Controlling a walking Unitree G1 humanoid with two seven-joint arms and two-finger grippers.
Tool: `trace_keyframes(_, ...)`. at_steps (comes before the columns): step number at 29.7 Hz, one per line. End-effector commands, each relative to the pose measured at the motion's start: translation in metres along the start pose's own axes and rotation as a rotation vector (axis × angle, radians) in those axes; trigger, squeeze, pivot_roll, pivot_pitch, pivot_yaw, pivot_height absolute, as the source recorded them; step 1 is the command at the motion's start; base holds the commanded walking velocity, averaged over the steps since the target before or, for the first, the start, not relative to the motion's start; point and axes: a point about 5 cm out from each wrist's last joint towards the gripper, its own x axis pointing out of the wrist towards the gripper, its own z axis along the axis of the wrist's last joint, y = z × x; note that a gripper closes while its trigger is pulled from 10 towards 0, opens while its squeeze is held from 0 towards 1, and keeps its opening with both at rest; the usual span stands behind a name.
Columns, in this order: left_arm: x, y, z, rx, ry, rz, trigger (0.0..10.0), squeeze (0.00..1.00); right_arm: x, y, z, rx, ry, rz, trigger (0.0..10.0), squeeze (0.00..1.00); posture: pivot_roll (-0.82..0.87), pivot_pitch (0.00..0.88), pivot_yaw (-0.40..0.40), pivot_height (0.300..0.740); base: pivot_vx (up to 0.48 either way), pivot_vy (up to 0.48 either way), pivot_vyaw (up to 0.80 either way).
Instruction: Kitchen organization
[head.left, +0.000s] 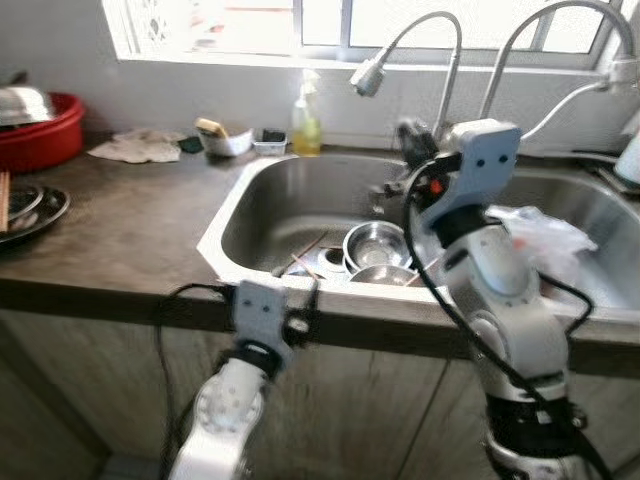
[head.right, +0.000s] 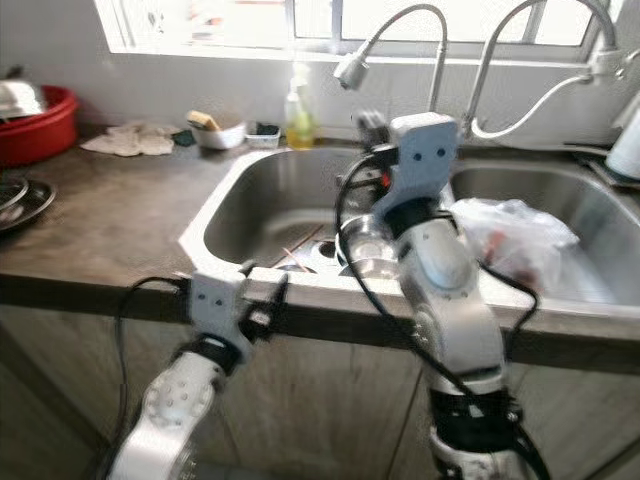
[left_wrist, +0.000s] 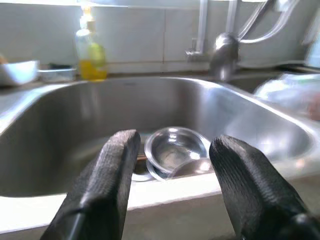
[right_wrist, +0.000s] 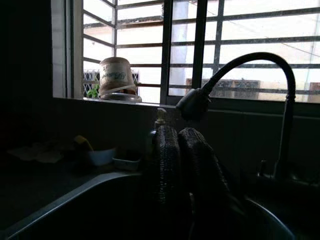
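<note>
Left gripper (left_wrist: 172, 185) at counter edge, ribbed fingers apart. Right gripper (right_wrist: 182, 165) raised over steel sink (head.left: 270, 190), fingers pressed together, empty. Round shiny bowls (head.left: 377, 245) in basin.

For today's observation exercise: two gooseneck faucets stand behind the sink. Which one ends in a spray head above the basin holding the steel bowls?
The left faucet: its spray head hangs over the bowl basin; the other faucet arches rightward.
</note>
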Motion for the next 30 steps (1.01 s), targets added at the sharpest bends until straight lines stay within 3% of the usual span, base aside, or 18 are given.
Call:
trace_keyframes(1, -0.002, 0.009, -0.001, 0.012, 0.01, 0.038, 10.0, 0.0, 0.005, 0.012, -0.014, 0.008, 0.077, 0.06, 10.0, 0.0, -0.01, 0.0, -0.057, 0.74, 0.0, 0.0, 0.0)
trace_keyframes(5, -0.002, 0.009, -0.001, 0.012, 0.014, 0.036, 10.0, 0.0, 0.01, 0.007, -0.026, 0.001, 0.118, 0.052, 10.0, 0.0, -0.01, 0.0, -0.056, 0.74, 0.0, 0.0, 0.0)
trace_keyframes(10, -0.004, 0.007, -0.001, 0.011, 0.017, 0.032, 10.0, 0.0, 0.021, -0.002, -0.059, 0.016, 0.314, 0.021, 10.0, 0.0, -0.01, 0.004, -0.057, 0.74, 0.0, 0.0, 0.0)
trace_keyframes(14, -0.005, 0.007, -0.002, 0.013, 0.022, 0.034, 10.0, 0.0, 0.019, -0.007, -0.081, 0.014, 0.465, 0.01, 10.0, 0.0, 0.0, 0.01, -0.063, 0.74, 0.0, 0.0, 0.0)
trace_keyframes(17, -0.005, 0.007, -0.002, 0.012, 0.024, 0.035, 10.0, 0.0, 0.019, -0.007, -0.085, 0.01, 0.47, 0.016, 10.0, 0.0, 0.0, 0.01, -0.063, 0.74, 0.0, 0.0, 0.0)
trace_keyframes(18, -0.006, 0.006, -0.002, 0.012, 0.025, 0.035, 10.0, 0.0, 0.018, -0.006, -0.088, 0.014, 0.486, 0.028, 10.0, 0.44, 0.0, 0.01, -0.063, 0.74, 0.0, 0.0, 0.0)
trace_keyframes(19, -0.006, 0.006, -0.002, 0.011, 0.027, 0.035, 10.0, 0.0, 0.019, -0.006, -0.088, 0.019, 0.485, 0.029, 10.0, 1.0, 0.0, 0.01, -0.063, 0.74, 0.0, 0.0, 0.0)
trace_keyframes(29, -0.008, 0.003, -0.004, 0.005, 0.036, 0.028, 10.0, 0.0, 0.017, -0.01, -0.072, 0.051, 0.369, -0.002, 10.0, 1.0, 0.0, 0.013, -0.063, 0.74, 0.0, 0.0, 0.0)
trace_keyframes(30, -0.008, 0.003, -0.005, 0.004, 0.037, 0.028, 10.0, 0.0, 0.014, -0.011, -0.063, 0.039, 0.301, -0.006, 10.0, 0.0, 0.0, 0.008, -0.062, 0.74, 0.0, 0.0, 0.0)
